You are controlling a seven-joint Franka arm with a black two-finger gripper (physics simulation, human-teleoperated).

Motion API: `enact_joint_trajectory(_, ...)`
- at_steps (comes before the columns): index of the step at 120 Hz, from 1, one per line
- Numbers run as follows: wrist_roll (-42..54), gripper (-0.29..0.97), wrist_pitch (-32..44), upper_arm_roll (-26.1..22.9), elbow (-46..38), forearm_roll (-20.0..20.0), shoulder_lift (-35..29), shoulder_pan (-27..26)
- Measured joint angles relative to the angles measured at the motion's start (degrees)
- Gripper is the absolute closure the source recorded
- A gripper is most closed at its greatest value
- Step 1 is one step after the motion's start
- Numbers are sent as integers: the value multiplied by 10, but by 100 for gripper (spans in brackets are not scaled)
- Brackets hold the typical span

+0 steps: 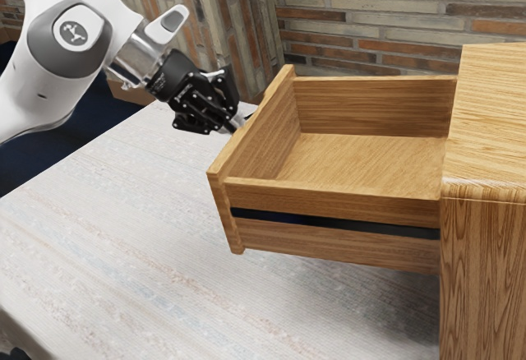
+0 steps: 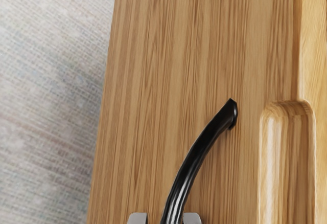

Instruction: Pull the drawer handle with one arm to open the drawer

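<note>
Fingers point(image 2: 138, 218) of the gripper point(image 1: 234, 123) stood clamped on the black handle point(image 2: 204, 142) between them for pulling, and the drawer point(image 1: 329, 200) beyond them sat well out of its cabinet point(image 1: 485, 237).

White arm point(image 1: 66, 56) entering from the exterior view's left, black end effector point(image 1: 233, 122) clamped on drawer handle point(image 2: 204, 147)

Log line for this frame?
drawer: open, well out of cabinet | gripper: at drawer front, by handle | grasp: unclear
</note>
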Motion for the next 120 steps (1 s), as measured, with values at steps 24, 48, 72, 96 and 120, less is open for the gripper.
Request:
enact_joint_trajectory(24, 3, 69, -3, -3, 0, 1, 1, -2)
enact_joint_trajectory(48, 5, 55, -4, -1, 0, -1, 1, -4)
enact_joint_trajectory(72, 6, 48, -5, 3, 1, 0, -7, -6)
enact_joint_trajectory(96, 6, 46, -33, 3, 36, 95, -89, -48)
enact_joint_trajectory(120, 67, 23, -134, -47, 113, 326, -99, -50)
